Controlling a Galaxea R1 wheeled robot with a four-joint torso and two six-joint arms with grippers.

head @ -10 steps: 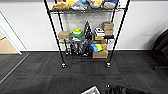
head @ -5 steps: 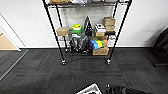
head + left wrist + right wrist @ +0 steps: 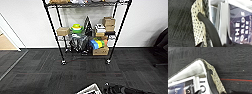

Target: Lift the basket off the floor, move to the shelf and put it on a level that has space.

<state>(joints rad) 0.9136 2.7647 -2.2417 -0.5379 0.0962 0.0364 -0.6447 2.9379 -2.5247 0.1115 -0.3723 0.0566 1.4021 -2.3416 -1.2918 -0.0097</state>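
The basket (image 3: 90,90), cream woven with a dark rim, peeks in at the bottom edge of the head view, above the dark grey carpet floor (image 3: 75,72). Up close its woven wall (image 3: 198,28) and dark loop handle (image 3: 209,27) run down into my left gripper (image 3: 218,45), which is shut on that handle. The basket's other corner (image 3: 215,75) and second handle (image 3: 210,79) lead into my right gripper (image 3: 216,92), also shut. Books stand inside the basket. The black wire shelf (image 3: 86,32) stands ahead against the wall. Its top passes the picture's edge, so the level with room is hidden.
The shelf's lower tiers hold cardboard boxes (image 3: 100,51), a green bowl (image 3: 76,27) and dark bags. A dark office chair (image 3: 161,47) stands at the right. Light wooden flooring (image 3: 6,42) begins at the far left. A red line (image 3: 235,79) crosses the carpet.
The shelf sits slightly higher in the head view but looks no closer, so the robot has not moved forward. The basket stays at the same spot at the bottom edge.
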